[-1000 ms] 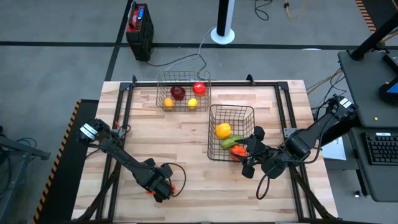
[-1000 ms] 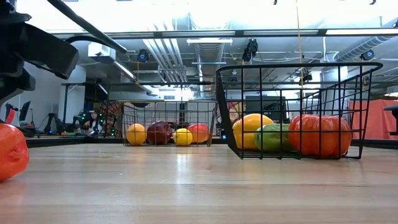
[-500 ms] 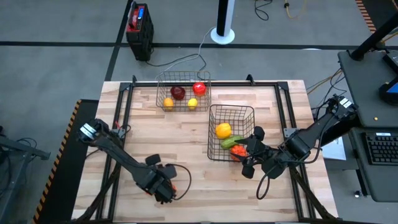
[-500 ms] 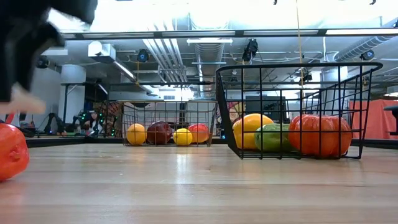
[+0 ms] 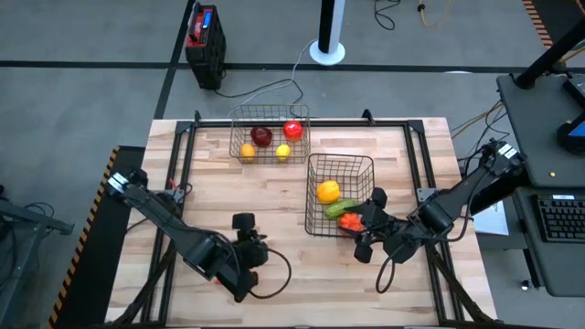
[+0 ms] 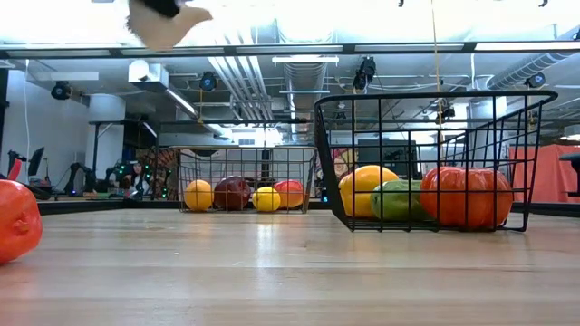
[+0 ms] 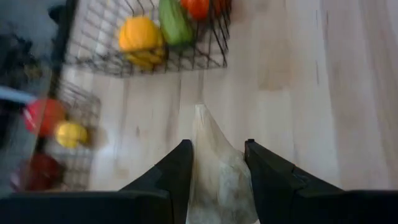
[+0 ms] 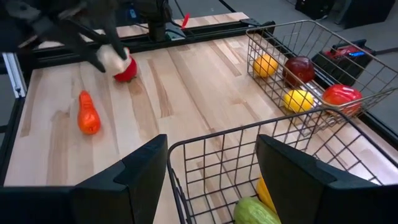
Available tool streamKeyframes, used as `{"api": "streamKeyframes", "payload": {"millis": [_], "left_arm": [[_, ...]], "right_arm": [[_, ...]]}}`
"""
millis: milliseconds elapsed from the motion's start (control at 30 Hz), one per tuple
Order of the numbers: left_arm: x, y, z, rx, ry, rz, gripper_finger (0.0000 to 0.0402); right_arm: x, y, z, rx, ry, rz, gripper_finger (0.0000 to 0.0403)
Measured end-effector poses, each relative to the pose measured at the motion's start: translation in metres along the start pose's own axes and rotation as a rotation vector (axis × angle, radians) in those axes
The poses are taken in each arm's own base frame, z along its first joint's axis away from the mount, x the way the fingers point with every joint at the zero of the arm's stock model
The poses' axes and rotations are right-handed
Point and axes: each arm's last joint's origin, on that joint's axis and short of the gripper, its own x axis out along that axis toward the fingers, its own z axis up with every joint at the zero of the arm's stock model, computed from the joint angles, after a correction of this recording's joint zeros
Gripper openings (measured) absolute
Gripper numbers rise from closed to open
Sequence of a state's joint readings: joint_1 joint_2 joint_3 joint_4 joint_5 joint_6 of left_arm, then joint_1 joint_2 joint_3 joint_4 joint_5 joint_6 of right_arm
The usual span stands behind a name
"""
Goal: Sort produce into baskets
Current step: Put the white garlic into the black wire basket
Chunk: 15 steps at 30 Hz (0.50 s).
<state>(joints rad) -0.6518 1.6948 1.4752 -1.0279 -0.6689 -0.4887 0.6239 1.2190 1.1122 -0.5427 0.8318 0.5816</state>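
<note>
Garlic (image 7: 214, 167): white, pinched between the left gripper's (image 7: 216, 163) fingers, lifted above the tabletop (image 5: 274, 201) near its front edge.
Left gripper: closed on the garlic, raised over the front-left area.
Right gripper (image 5: 367, 222): fingers spread, holding nothing, at the near basket's (image 5: 315, 178) right side.
Near basket: holds a yellow pepper (image 5: 328, 191), green cucumber (image 5: 335, 208) and an orange-red piece (image 6: 465, 196).
Far basket (image 5: 245, 122): four round fruits, dark red, red, two yellow.
Carrot (image 8: 88, 114): lying loose on the tabletop.
Red piece (image 8: 127, 70): on the tabletop, near the carrot.
</note>
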Motion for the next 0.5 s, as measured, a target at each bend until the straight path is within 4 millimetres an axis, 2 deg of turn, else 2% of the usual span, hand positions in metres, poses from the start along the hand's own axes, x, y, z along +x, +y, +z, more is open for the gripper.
{"api": "streamKeyframes", "payload": {"millis": [267, 500], "left_arm": [[-0.007, 0.023, -0.004, 0.019, -0.229, -0.08, 0.0116], [0.004, 0.053, -0.02, -0.09, -0.462, -0.097, 0.0116]], "right_arm": [[0.006, 0.002, -0.01, 0.014, -0.022, 0.006, 0.0238], [0.011, 0.005, -0.011, -0.026, -0.083, 0.034, 0.0238]]}}
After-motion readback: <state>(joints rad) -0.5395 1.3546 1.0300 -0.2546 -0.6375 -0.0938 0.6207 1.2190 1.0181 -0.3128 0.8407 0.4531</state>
